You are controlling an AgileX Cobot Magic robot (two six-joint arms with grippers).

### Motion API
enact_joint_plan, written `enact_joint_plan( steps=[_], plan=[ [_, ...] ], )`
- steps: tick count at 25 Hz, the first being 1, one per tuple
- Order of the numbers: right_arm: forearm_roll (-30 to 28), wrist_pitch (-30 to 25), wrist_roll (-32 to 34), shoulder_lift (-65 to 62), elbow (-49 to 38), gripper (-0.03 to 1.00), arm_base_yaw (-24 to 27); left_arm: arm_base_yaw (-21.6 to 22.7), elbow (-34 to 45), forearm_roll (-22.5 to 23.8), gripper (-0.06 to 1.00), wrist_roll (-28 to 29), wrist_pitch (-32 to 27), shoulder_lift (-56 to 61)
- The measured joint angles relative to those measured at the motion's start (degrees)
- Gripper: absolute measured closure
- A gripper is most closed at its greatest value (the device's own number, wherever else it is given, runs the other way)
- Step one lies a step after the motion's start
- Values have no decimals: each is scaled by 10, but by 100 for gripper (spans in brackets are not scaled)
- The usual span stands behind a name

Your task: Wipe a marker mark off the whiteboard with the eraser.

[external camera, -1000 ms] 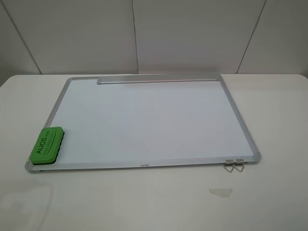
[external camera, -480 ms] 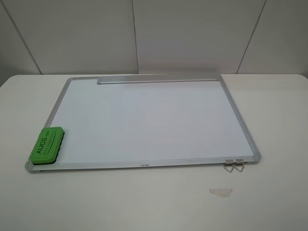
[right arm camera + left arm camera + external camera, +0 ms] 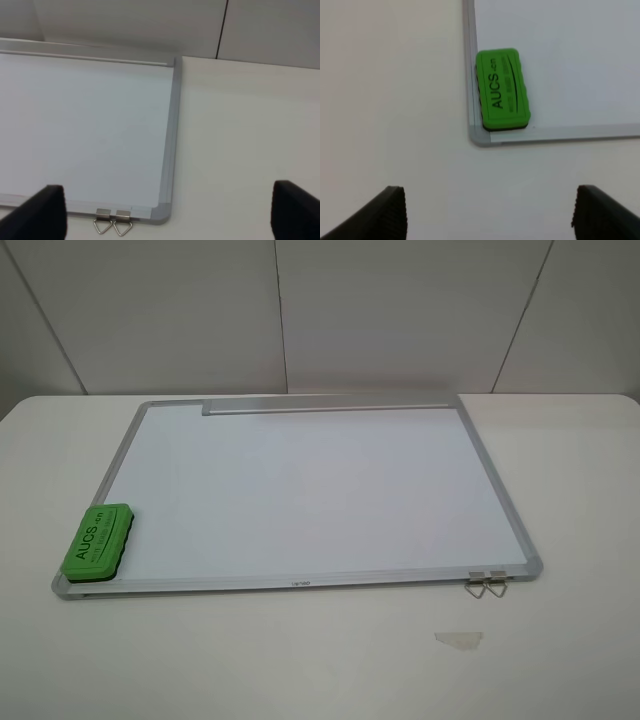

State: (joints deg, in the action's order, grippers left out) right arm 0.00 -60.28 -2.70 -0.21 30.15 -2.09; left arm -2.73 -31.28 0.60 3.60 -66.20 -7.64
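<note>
You are looking at a large rectangular white whiteboard with a silver aluminium frame [image 3: 300,490] lying flat on a plain white table [image 3: 580,480]. The silver tray strip [image 3: 330,404] is running along the board's far edge in the high view, and nothing is sitting in that strip. A small bright green rounded eraser block with dark "AUCS" lettering [image 3: 97,539] is resting lettering-up on the board's surface, tucked into the near left corner, its long side lying just beside the left frame rail and its short end just beside the near rail. You are not seeing any marker mark on the white surface in these views; it is too small or faint to make out. Two small metal hanging loops [image 3: 486,584] are sticking out from the near rail close to the right corner, and a small pale scrap [image 3: 458,639] is lying on the table in front of them. Your left gripper [image 3: 487,215] is hanging over bare table short of the eraser's corner, fingers spread wide and holding nothing. Your right gripper [image 3: 167,217] is likewise spread wide and empty, hanging over the board's near right corner.
</note>
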Motion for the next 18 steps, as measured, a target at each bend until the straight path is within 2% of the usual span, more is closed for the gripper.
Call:
enact_joint_plan(
  steps=[6,18],
  plan=[
    [0,0,0,0,0,15,0,0,0,0,25,0,3,76],
    [0,0,0,0,0,15,0,0,23,4,25,-11,50,80]
  ],
)
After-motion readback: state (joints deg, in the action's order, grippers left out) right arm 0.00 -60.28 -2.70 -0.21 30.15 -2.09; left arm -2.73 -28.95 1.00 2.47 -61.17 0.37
